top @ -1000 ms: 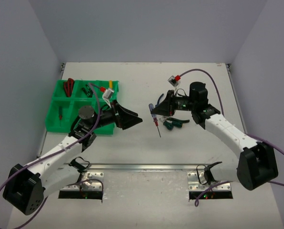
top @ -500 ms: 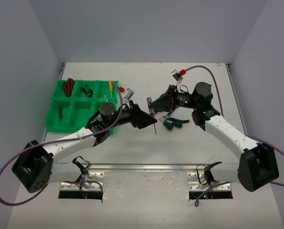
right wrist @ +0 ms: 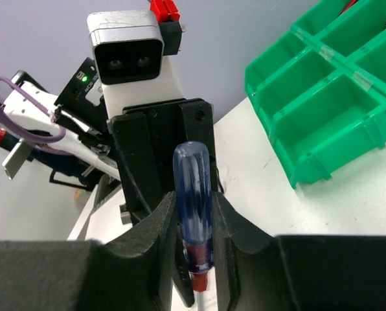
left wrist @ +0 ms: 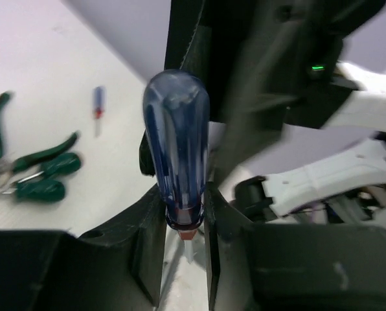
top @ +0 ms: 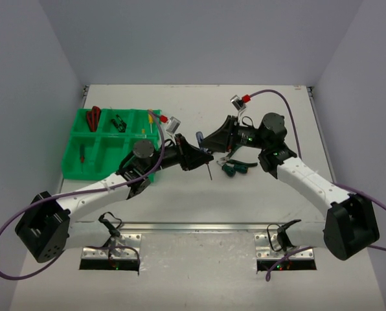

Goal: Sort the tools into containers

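Mid-table, my left gripper (left wrist: 183, 223) has reached the right gripper (right wrist: 193, 217). Both pinch the blue screwdriver (left wrist: 177, 129), likely a handover toward the green bin (top: 68, 170).

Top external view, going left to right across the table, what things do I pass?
Green bin tray → blue-handled screwdriver → green-handled pliers.
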You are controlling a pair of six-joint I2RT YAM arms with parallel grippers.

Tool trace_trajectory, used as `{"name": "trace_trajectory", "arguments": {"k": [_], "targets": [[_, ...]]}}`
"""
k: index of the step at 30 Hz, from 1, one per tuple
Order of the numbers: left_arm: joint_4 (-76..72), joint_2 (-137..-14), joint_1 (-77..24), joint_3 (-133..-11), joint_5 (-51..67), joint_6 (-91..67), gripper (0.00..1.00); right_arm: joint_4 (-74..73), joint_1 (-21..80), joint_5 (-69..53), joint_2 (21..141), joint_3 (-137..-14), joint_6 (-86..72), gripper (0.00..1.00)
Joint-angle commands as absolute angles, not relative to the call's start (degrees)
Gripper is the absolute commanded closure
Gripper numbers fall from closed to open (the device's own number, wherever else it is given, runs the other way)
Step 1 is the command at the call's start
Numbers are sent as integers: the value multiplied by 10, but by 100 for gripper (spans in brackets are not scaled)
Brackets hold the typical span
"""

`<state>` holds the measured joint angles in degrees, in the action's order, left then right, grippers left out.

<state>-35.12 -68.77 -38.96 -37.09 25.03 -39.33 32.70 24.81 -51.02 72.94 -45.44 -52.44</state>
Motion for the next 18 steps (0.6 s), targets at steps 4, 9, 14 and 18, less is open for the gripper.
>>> {"name": "trace_trajectory", "arguments": {"k": [4, 9, 14, 18], "targets": [[27, -661, -282, -520, -66, -290, 100, 4, 253, -189, 673, -522, -385, 1], [177, -707, -68, -560, -101, -294, 100, -65, 237, -66, 598, -482, -314, 1], [233, -736, 64, -604, -234, -306, 100, -121, 232, -66, 564, -487, -262, 1], [241, -757, 93, -628, -346, -276, 100, -133, 231, -52, 541, -465, -233, 1]]}}
